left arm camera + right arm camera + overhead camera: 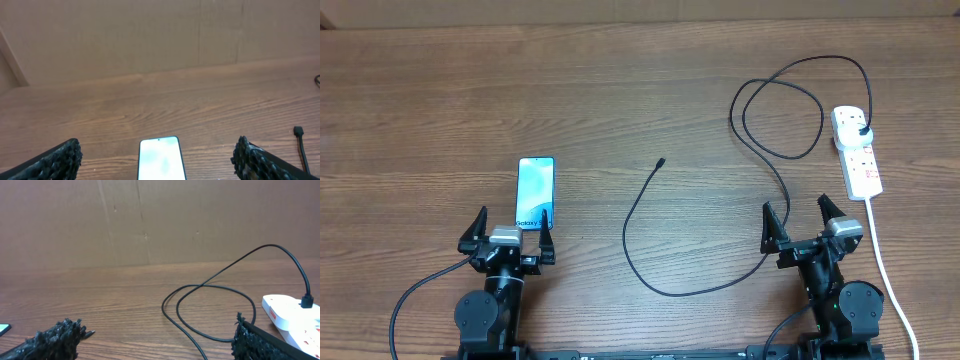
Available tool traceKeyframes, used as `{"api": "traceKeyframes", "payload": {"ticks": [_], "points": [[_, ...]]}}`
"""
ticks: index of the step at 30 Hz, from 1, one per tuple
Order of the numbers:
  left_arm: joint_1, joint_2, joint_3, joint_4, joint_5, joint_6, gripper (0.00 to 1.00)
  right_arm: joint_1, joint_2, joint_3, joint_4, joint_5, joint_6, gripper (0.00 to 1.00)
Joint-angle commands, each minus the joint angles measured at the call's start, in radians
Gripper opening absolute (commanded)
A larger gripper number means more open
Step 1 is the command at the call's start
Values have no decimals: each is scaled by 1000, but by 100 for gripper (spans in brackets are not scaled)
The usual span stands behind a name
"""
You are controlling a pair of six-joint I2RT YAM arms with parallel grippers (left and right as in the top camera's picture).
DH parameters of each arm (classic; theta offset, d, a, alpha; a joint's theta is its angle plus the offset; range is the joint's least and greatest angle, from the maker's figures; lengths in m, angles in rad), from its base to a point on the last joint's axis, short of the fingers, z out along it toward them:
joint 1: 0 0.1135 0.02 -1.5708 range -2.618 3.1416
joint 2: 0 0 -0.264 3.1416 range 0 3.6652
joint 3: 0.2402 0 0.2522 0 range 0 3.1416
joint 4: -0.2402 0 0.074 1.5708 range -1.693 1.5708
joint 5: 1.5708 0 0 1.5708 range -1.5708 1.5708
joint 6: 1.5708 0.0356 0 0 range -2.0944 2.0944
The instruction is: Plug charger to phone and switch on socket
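Note:
The phone [535,191] lies flat on the table with its light blue screen up, just ahead of my left gripper [510,231]; in the left wrist view the phone [160,158] sits between the open fingers [160,162]. The black charger cable [760,105] loops from its plug [862,131] in the white socket strip [856,151] to a free connector tip [661,162] mid-table. My right gripper [802,222] is open and empty over the cable [210,302]. The socket [295,315] shows at the right wrist view's right edge.
The socket's thick white cord [885,265] runs down the right side past my right arm. A brown cardboard wall [160,220] stands behind the table. The connector tip also shows at the left wrist view's right edge [299,132].

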Motion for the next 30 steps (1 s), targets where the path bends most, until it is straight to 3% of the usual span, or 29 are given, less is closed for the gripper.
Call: {"api": "traceKeyframes", "payload": {"ticks": [1, 19, 30], "points": [[-6, -10, -5, 19, 14, 23, 100, 4, -12, -11, 4, 2, -1, 100], [-6, 13, 76, 2, 32, -13, 100, 4, -12, -11, 4, 2, -1, 100], [-6, 312, 273, 0, 109, -18, 100, 4, -12, -11, 3, 2, -1, 100]]}}
